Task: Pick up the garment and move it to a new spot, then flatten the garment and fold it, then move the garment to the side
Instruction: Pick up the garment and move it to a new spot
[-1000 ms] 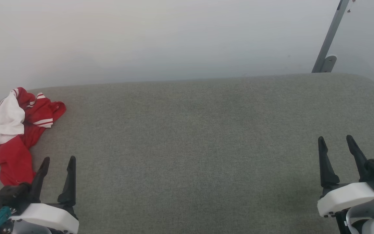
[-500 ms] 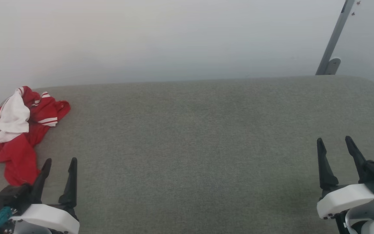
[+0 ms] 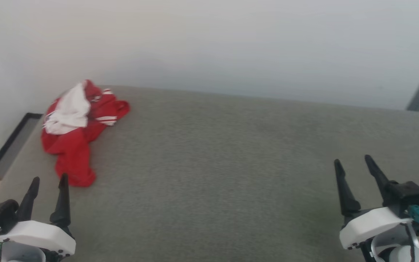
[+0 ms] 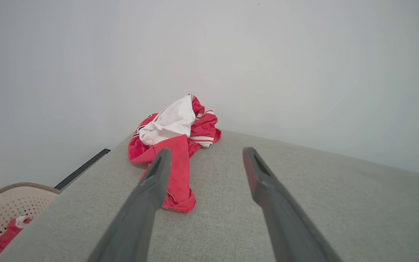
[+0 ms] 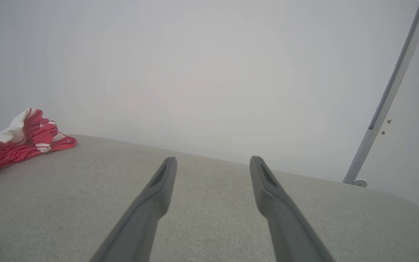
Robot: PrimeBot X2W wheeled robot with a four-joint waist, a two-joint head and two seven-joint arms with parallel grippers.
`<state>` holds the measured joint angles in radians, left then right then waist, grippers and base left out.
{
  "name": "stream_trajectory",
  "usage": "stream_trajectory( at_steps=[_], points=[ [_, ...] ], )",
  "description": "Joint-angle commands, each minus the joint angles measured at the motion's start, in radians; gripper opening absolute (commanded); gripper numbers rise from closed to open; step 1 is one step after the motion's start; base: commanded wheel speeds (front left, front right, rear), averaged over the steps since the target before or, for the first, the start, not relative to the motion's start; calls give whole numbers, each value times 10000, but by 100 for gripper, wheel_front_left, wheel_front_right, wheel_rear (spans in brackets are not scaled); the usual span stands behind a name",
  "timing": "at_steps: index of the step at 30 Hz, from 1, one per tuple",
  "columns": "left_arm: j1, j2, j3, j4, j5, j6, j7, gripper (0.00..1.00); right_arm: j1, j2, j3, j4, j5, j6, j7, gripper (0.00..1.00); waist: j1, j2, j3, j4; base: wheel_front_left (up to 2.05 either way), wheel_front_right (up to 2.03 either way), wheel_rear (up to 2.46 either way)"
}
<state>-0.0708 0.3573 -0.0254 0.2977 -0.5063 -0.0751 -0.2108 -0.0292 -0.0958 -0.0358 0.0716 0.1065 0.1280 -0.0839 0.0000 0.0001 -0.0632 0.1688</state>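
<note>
The garment (image 3: pixel 74 134) is a crumpled red shirt with a white sleeve and striped trim, heaped at the far left of the grey padded surface (image 3: pixel 224 163). My left gripper (image 3: pixel 48 179) stands open just in front of its near end, apart from it. In the left wrist view the garment (image 4: pixel 175 145) lies straight ahead beyond the open left gripper (image 4: pixel 206 154). My right gripper (image 3: pixel 351 163) is open at the lower right, far from the cloth. The right wrist view has the garment (image 5: pixel 20 143) at its left edge and the open right gripper (image 5: pixel 213 162).
A white wall rises right behind the surface. Off the left end stands a beige perforated basket (image 4: pixel 11 207) with red cloth inside, beside a dark floor strip (image 3: pixel 11 143). A grey metal pole (image 5: pixel 391 98) leans at the far right.
The whole head view has swung to the left, so the camera turned; the garment now appears further right and higher. Both grippers stay open and hold nothing.
</note>
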Motion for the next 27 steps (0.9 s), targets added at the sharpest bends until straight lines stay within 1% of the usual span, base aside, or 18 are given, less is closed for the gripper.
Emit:
stream_trajectory(
  at_steps=[1, 2, 8, 14, 18, 24, 27],
  points=[
    [-7, 81, 52, -54, -80, 74, 71, 100, -97, 24, 133, 64, 68, 51, -4, 100, 0, -1, -170, 663, 0, 0, 0],
    [-7, 81, 52, -54, -80, 74, 71, 100, -97, 24, 133, 64, 68, 51, -4, 100, 0, -1, -170, 663, 0, 0, 0],
    [8, 112, 115, -191, -203, 220, 220, 100, -289, 46, 619, 333, 267, 49, -105, 100, 0, -1, -305, 1550, 0, 0, 0],
    [84, 64, 93, -315, -314, 323, 416, 100, -419, 49, 894, 582, 367, 49, -190, 100, 0, -1, -375, 2187, 0, 0, 0],
    [96, 110, 114, -374, -377, 362, 523, 100, -439, 59, 937, 709, 380, 49, -246, 100, 0, -1, -375, 2372, 0, 0, 0],
    [-134, 93, 69, -325, -443, 458, 676, 100, -453, 14, 882, 752, 376, 49, -236, 100, 0, -1, -308, 2426, 0, 0, 0],
    [-484, 156, 32, -137, -567, 309, 872, 100, -480, -24, 791, 703, 336, 49, -200, 100, 0, -1, -217, 2376, 0, 0, 0]
  ],
)
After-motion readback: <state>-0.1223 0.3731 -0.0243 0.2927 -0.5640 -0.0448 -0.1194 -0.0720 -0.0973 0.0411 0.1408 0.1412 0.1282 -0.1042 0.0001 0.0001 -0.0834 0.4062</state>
